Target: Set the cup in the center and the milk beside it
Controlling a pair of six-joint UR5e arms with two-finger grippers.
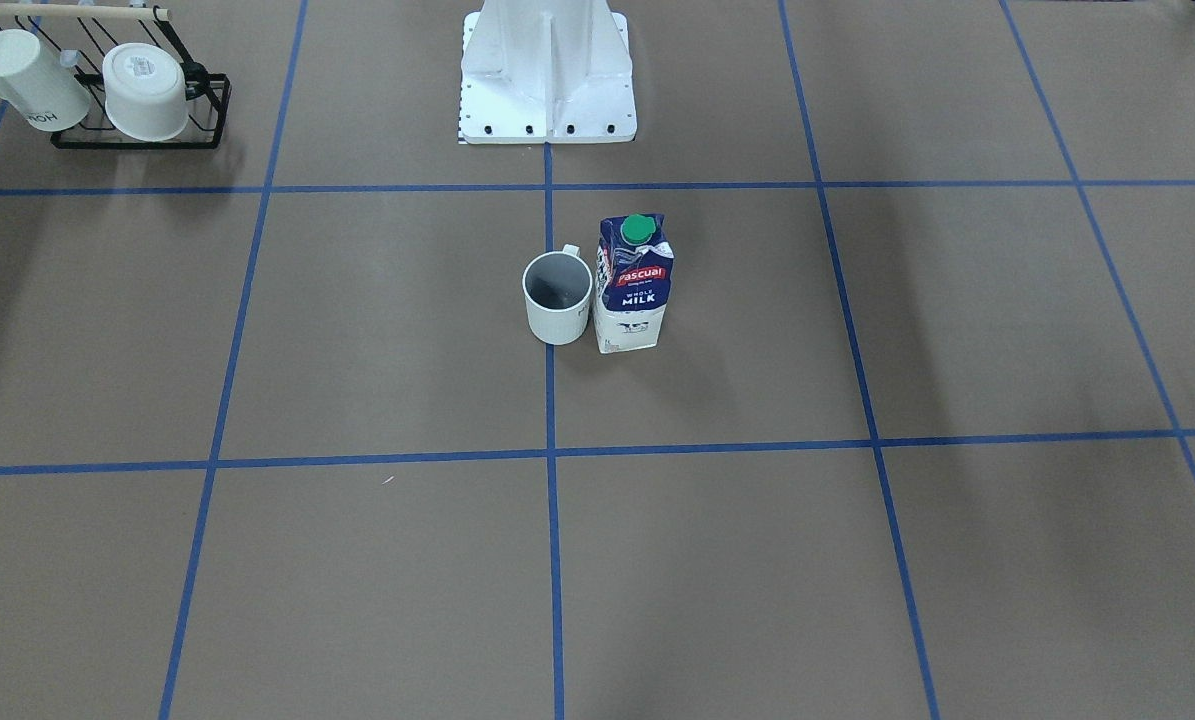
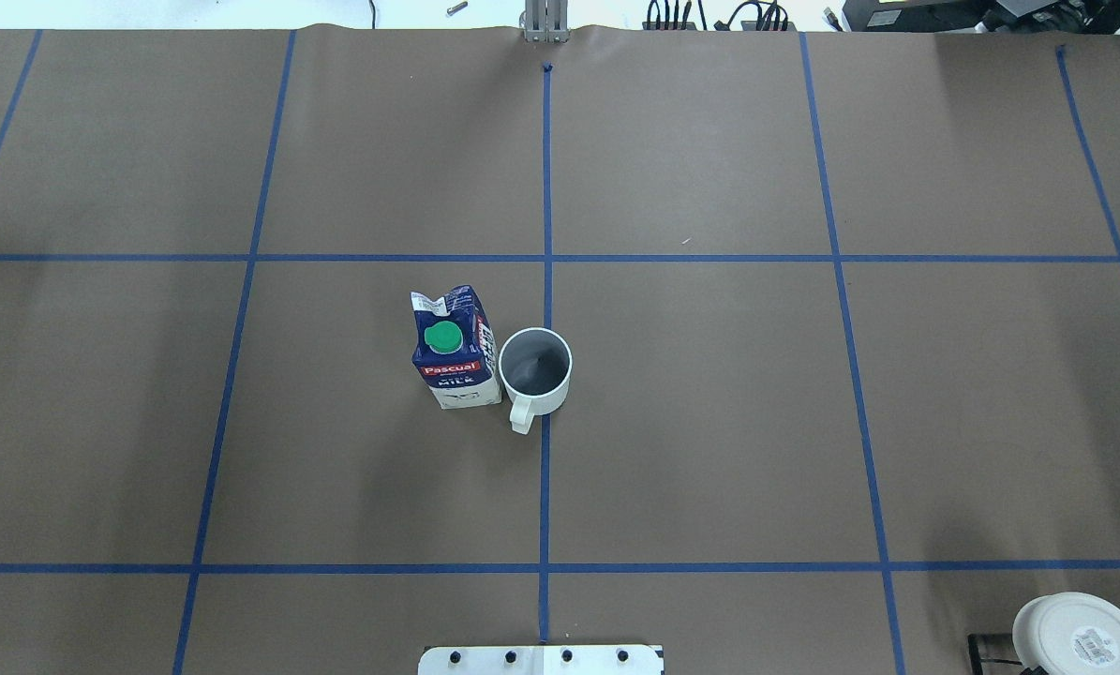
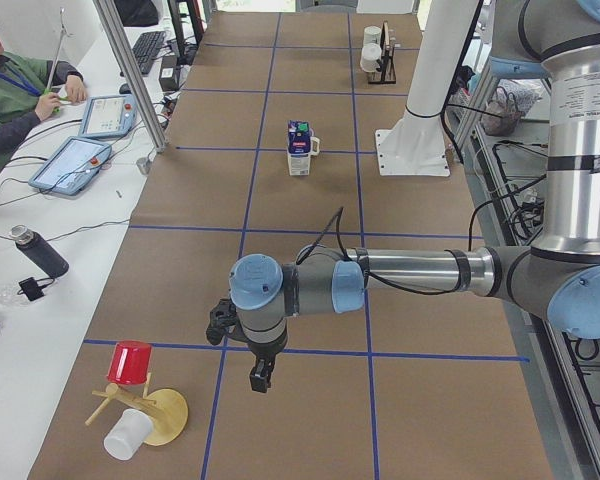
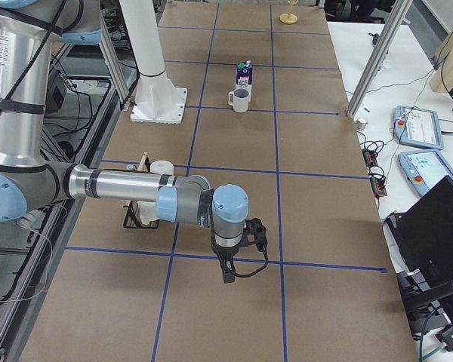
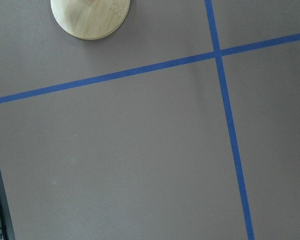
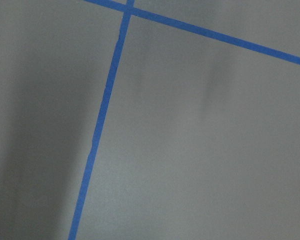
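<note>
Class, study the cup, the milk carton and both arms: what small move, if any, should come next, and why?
Likely none: hold position. The cup stands upright on the middle tape line, the milk upright close beside it, and the left gripper and right gripper hang at the table's opposite ends, away from both.
</note>
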